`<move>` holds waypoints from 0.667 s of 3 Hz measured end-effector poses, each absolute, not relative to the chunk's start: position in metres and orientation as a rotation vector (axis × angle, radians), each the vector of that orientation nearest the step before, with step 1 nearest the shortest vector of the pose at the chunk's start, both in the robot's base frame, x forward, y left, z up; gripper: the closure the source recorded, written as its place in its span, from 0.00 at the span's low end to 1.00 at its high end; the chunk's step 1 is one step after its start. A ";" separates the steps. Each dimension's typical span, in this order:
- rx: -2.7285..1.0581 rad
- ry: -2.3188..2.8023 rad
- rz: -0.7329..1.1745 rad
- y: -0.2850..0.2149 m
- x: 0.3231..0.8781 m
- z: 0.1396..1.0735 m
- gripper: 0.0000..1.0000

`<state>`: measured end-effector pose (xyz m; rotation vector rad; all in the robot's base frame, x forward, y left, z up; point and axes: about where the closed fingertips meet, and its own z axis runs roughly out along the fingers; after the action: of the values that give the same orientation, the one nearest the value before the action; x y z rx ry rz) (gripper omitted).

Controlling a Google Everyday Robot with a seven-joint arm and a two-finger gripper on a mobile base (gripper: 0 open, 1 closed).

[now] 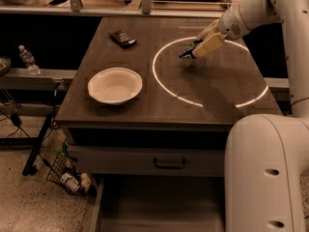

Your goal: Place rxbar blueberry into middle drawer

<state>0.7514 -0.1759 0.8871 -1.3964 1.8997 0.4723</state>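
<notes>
My gripper [189, 53] hangs low over the back right of the dark tabletop, just inside a bright ring of light. It is shut on a small dark bluish bar, the rxbar blueberry [185, 55], which shows only as a dark tip at the finger ends. The middle drawer [159, 204] stands pulled open at the bottom of the view, below the tabletop's front edge. Its flat grey floor is bare. The drawer is far below and in front of the gripper.
A white bowl [115, 85] sits at the front left of the table [145, 108]. A blacker flat bar [122, 37] lies at the back left. A shut drawer front with a black handle [169, 163] is above the open drawer. My white base [265, 173] fills the lower right.
</notes>
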 end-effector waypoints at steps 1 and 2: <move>-1.552 1.803 0.515 -0.177 0.694 0.931 1.00; -1.597 1.774 0.530 -0.186 0.663 0.950 1.00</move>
<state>0.6632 -0.1865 0.9501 -1.5965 1.7740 0.5304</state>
